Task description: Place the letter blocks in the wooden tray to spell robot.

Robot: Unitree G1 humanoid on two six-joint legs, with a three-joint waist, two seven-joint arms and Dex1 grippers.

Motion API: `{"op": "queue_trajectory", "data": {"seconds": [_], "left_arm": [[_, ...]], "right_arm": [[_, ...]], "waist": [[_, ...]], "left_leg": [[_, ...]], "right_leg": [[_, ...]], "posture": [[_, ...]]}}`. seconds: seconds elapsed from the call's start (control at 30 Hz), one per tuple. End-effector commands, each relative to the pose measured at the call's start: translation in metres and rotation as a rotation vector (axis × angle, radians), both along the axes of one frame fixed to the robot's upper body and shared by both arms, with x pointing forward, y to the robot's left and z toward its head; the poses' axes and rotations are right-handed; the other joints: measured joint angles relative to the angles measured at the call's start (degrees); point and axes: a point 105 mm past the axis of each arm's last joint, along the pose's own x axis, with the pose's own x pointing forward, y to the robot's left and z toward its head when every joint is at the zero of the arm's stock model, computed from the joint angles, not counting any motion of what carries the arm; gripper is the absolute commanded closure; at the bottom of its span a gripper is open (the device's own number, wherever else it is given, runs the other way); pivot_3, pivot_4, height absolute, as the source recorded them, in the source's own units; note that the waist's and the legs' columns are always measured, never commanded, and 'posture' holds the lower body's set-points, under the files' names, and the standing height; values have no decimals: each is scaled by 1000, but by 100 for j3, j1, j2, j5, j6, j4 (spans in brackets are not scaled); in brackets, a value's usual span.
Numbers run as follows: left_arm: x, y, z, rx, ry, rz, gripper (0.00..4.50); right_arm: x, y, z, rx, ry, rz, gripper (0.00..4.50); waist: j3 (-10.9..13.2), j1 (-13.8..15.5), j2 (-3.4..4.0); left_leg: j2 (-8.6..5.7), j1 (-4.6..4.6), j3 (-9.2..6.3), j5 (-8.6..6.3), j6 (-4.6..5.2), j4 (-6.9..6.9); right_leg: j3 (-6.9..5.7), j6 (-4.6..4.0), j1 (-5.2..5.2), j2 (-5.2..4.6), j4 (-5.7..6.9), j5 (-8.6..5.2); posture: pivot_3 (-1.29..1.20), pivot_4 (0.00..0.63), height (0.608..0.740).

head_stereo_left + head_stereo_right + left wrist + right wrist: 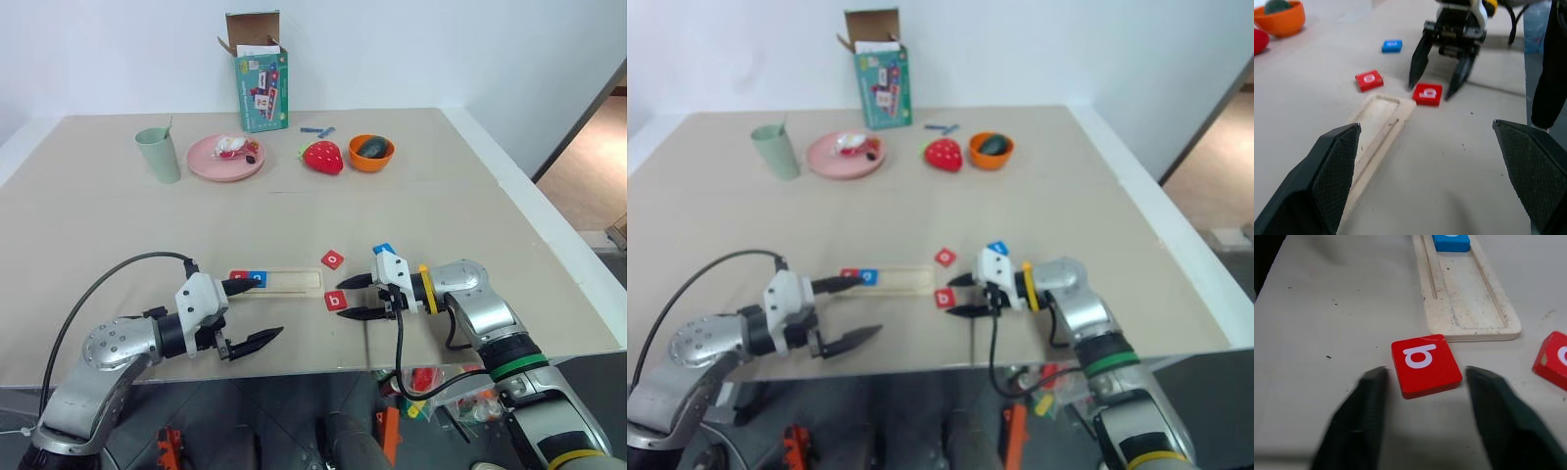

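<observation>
The wooden tray (289, 282) lies near the table's front edge, with a red letter block (238, 277) and a blue one (258, 278) in its left end. A red block marked "b" (1425, 364) lies flat on the table just off the tray's right end. My right gripper (345, 299) is open and low over the table. Its fingers (1371, 396) stand either side of the "b" block, a small gap on each side. A red "o" block (333, 259) and a blue block (384, 250) lie loose nearby. My left gripper (266, 308) is wide open and holds nothing, in front of the tray's left part.
At the back of the table stand a green cup (159, 155), a pink plate (208, 166), a toy strawberry (323, 157), an orange bowl (371, 152) and an open cardboard box (260, 83). The table's front edge runs just below both grippers.
</observation>
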Motion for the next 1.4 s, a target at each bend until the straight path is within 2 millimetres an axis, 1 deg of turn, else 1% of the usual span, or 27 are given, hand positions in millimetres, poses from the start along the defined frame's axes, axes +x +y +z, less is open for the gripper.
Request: {"op": "queue_trajectory", "data": {"seconds": [0.03, 0.17, 0.23, 0.33, 0.4, 0.47, 0.5, 0.53, 0.6, 0.63, 0.67, 0.7, 0.8, 0.87, 0.97, 1.17, 1.4], "left_arm": [[-3, -3, 6, -2, -40, -17, 0], [-3, -2, 5, -11, -30, 2, 0], [-2, 2, 4, -21, -22, 34, 0], [0, 13, 1, -39, -6, 106, 0], [0, 20, -2, -45, 7, 151, 0], [0, 26, -4, -52, 16, 189, 0], [1, 28, -5, -57, 19, 204, 0], [2, 32, -6, -64, 24, 229, 0], [4, 41, -9, -69, 28, 275, 0], [6, 45, -9, -70, 25, 293, 0], [6, 47, -9, -70, 22, 302, 0], [7, 50, -9, -74, 20, 311, 0], [7, 52, -7, -82, 17, 316, 0], [6, 51, -5, -82, 11, 309, 0], [6, 50, -3, -85, -1, 314, 0], [5, 49, -1, -89, -10, 316, 0], [5, 45, 3, -94, -26, 293, 0]], "right_arm": [[-2, 4, 3, 8, 10, 9, 3327], [-2, 8, 12, 50, 22, -8, 3327], [-2, 9, 23, 74, 25, -17, 3327], [1, 9, 48, 107, 8, -27, 3327], [-1, 13, 64, 127, 4, -9, 3327], [-2, 19, 73, 143, 4, 8, 3327], [-3, 23, 77, 151, 2, 23, 3327], [-3, 36, 81, 157, -7, 43, 3327], [1, 71, 87, 182, -23, 66, 3327], [5, 87, 84, 170, -44, 61, 3327], [8, 97, 80, 153, -64, 56, 3327], [12, 104, 75, 139, -68, 45, 3327], [21, 115, 62, 109, -65, 17, 3327], [26, 117, 53, 69, -83, 21, 3327], [29, 114, 45, 34, -83, 22, 3327], [27, 106, 37, 3, -56, 42, 3327], [28, 110, 36, 8, -40, 33, 3327]], "waist": [[0, 0, -1], [0, -1, 0], [1, -1, 2], [2, -2, 4], [3, -1, 4], [3, 0, 4], [3, 1, 4], [3, 1, 4], [4, -46, 5], [3, -103, 4], [3, -122, 4], [3, -130, 4], [3, -90, 3], [3, -77, 3], [3, -82, 3], [3, -107, 3], [3, -125, 3]], "left_leg": [[1, 0, -1, 0, 0, 0], [3, 0, 0, 0, 0, -3], [5, 0, -1, 0, 0, -7], [7, -5, -4, -1, -1, -12], [6, -7, -7, -1, -1, -14], [6, -7, -5, -1, -1, -16], [7, -8, -9, -1, -1, -16], [7, -8, -11, -1, -1, -17], [11, -6, -6, -2, -2, -18], [15, -5, -5, -2, -2, -20], [25, -4, -3, -2, -2, -21], [33, -6, -5, -2, -2, -21], [38, -16, -27, -2, -3, -27], [35, -35, -28, -4, -6, -27], [26, -55, -11, -5, -8, -30], [23, -68, -16, -6, -8, -42], [38, -65, -18, -6, -8, -41]], "right_leg": [[-1, 0, 0, 0, 0, 0], [-1, -2, -1, 2, 0, -1], [-1, -4, -3, 5, 0, -2], [-2, -2, -11, 6, 0, -2], [-4, 1, -13, 5, 0, -3], [-4, -3, -15, 5, -1, -6], [-8, -8, -14, 5, -1, -9], [-10, -11, -14, 5, -2, -11], [-11, -14, -15, 8, -2, -12], [-10, -14, -17, 9, -2, -12], [-11, -17, -21, 18, -1, -9], [-13, -21, -23, 24, -1, -6], [-33, -18, -24, 31, 0, -1], [-36, -16, -42, 23, -2, -3], [-31, -10, -66, 8, -2, -5], [-31, -8, -81, 7, -2, -7], [-32, -17, -81, 25, -1, -3]], "posture": [[0, 150, 740], [0, 150, 740], [0, 150, 740], [0, 150, 740], [0, 150, 740], [0, 150, 740], [0, 150, 740], [0, 150, 740], [0, 150, 740], [0, 150, 740], [0, 150, 740], [0, 150, 740], [0, 150, 740], [0, 150, 740], [0, 150, 740], [0, 150, 740], [0, 150, 740]]}}
